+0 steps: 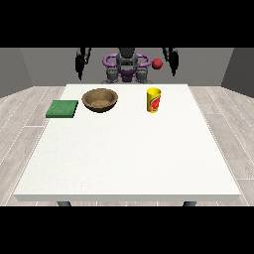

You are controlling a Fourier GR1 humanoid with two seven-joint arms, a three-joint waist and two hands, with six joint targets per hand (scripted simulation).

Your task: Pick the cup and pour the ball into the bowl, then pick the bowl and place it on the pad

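The yellow cup (154, 99) stands upright on the white table (129, 158) toward the far edge, right of centre in the front view, with the brown wooden bowl (100, 99) well apart to its left and the green pad (62, 108) further left again, near the table's edge. A red ball (157, 63) shows straight above the cup, in the air rather than inside it, near the robot's shoulder. The cup looks light, stiff and smooth-walled, so it would likely be best taken round its middle from the side, kept upright until it is over the bowl; a smooth wall could slip if tilted early. The bowl looks rigid and heavier, and its rim seems the natural place to take hold. The hand at the view's right (172, 62) hangs beside the robot's body, above table height and well away from the cup, touching nothing. The hand at the view's left (81, 63) hangs likewise, holding nothing. How far either hand's fingers are spread cannot be told.
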